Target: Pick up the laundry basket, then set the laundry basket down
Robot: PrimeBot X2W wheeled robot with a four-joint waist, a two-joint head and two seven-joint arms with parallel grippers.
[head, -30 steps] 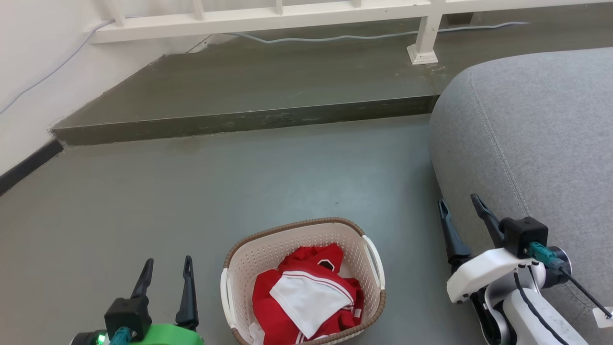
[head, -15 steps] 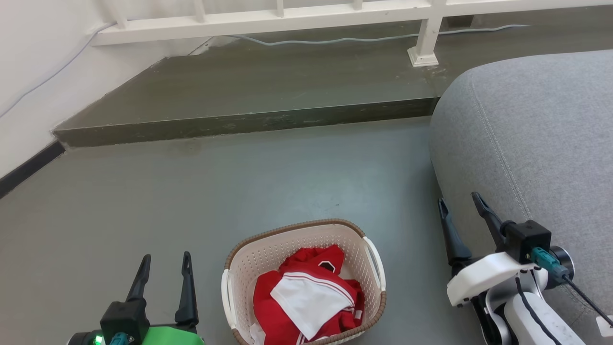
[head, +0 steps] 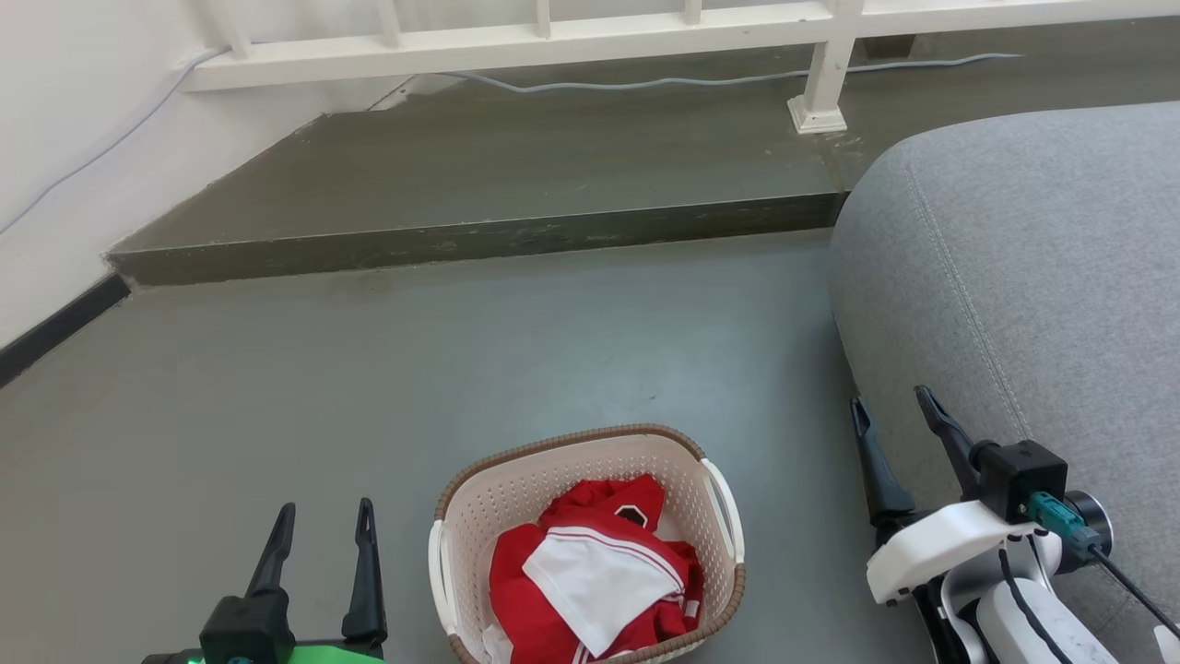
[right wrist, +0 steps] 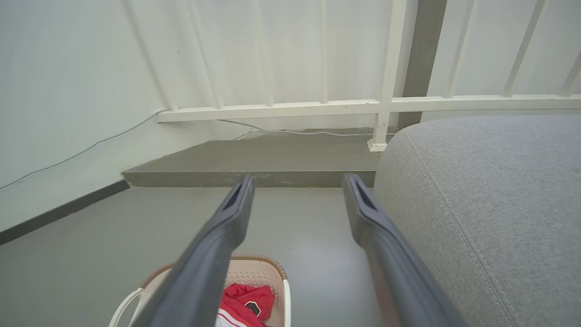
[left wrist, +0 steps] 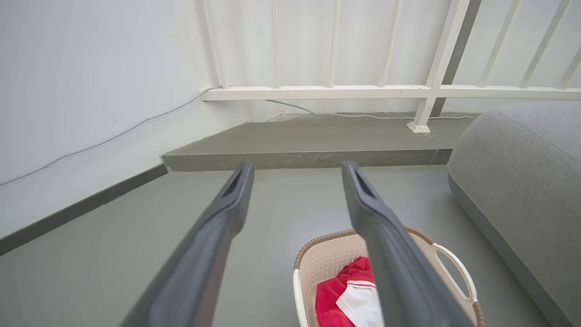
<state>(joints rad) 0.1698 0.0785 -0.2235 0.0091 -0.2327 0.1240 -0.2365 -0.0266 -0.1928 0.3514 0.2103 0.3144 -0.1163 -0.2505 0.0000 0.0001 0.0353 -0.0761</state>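
The laundry basket [head: 516,489], cream perforated plastic with a brown rim and white side handles, stands on the grey floor at the bottom middle of the head view, holding red and white clothes [head: 590,572]. My left gripper [head: 324,518] is open to the basket's left, apart from it. My right gripper [head: 892,408] is open to the basket's right, beside the sofa, with nothing between its fingers. The left wrist view has the basket [left wrist: 327,259] low right behind my open left gripper [left wrist: 297,170]. In the right wrist view the basket [right wrist: 254,272] lies low left of my open right gripper [right wrist: 297,184].
A grey sofa [head: 1032,277] fills the right side, close to my right arm. A raised concrete step [head: 479,235] runs across ahead, with a white railing [head: 553,37] and a cable [head: 645,81] on it. A white wall with a dark skirting [head: 55,323] stands at the left.
The head view has shifted slightly, so the step and railing sit lower in the picture. Both grippers show a little lower too, still open. The basket stays on the floor.
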